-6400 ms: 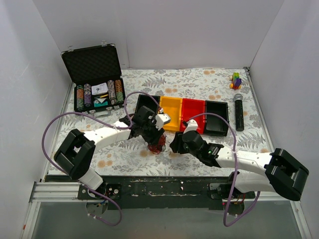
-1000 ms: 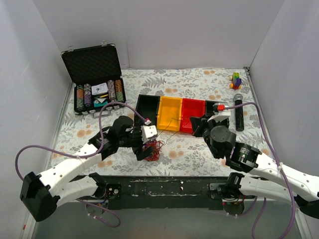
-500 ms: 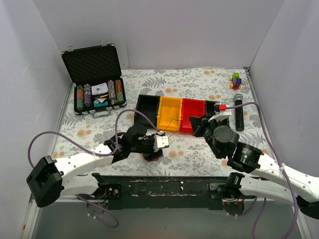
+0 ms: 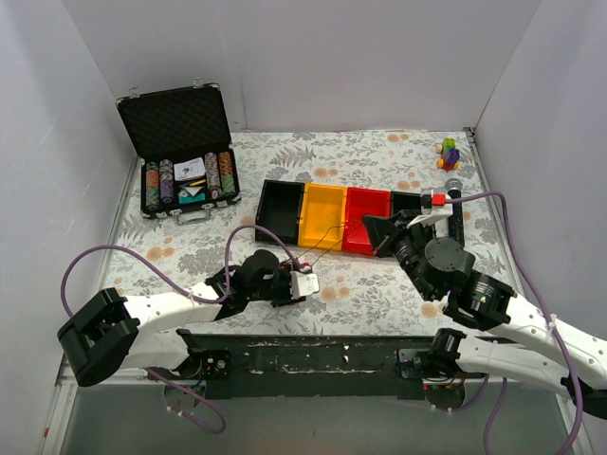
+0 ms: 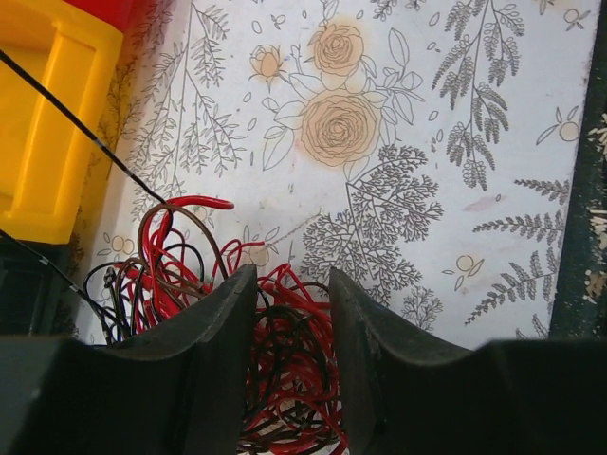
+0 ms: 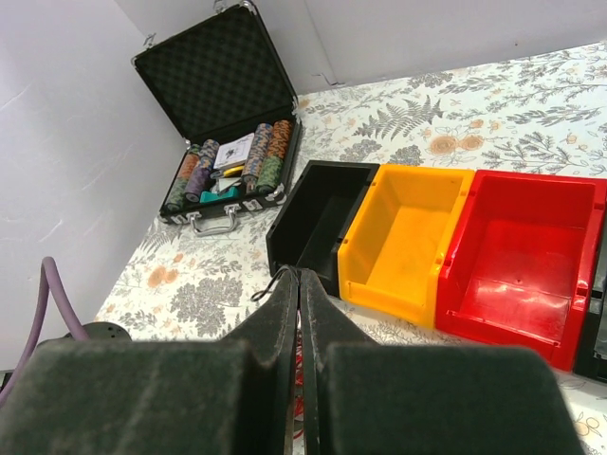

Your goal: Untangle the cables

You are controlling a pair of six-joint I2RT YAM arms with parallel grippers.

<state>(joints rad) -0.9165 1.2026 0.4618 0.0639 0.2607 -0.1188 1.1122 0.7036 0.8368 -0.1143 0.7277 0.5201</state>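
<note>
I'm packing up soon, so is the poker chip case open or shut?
Open. The poker chip case has its lid tilted up, and chips show inside.

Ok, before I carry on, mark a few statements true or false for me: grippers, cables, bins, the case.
1. The left gripper straddles the cable tangle with a finger on each side. True.
2. A dark strand stretches from the tangle across the yellow bin. True.
3. The right gripper is wide open. False: it is shut on that strand.
4. The poker chip case is closed. False: its lid stands open.
5. The red bin holds cables. False: it is empty.
</note>
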